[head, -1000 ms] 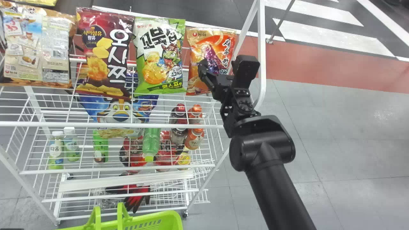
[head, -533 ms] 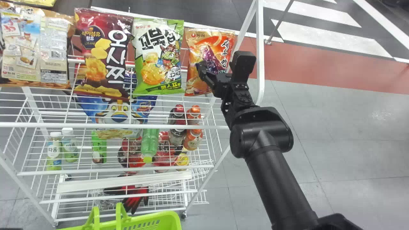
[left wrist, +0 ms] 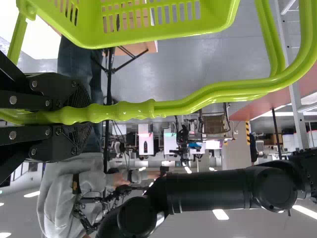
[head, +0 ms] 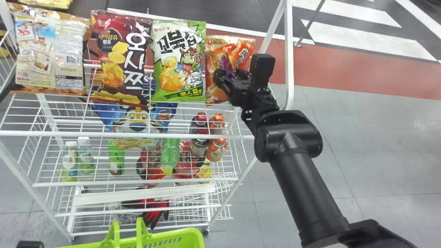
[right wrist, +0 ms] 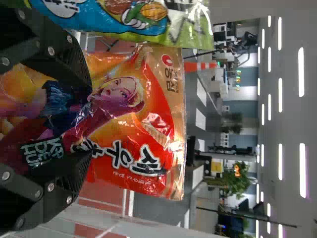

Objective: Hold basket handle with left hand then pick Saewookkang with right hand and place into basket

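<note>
Where fingers (head: 260, 69) gape, 1 Saewookkang (right wrist: 156, 124) sits.

The head view looks forward and down over the rack (head: 224, 136). Close up, the left wrist view looks past the basket (left wrist: 218, 17), the right across the orange bag (right wrist: 163, 148), both into the room; the head view shares basket and bag.

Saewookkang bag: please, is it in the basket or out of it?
Out. The head view shows the Saewookkang at the rack, beside the green snack bag, well away from the basket.
</note>
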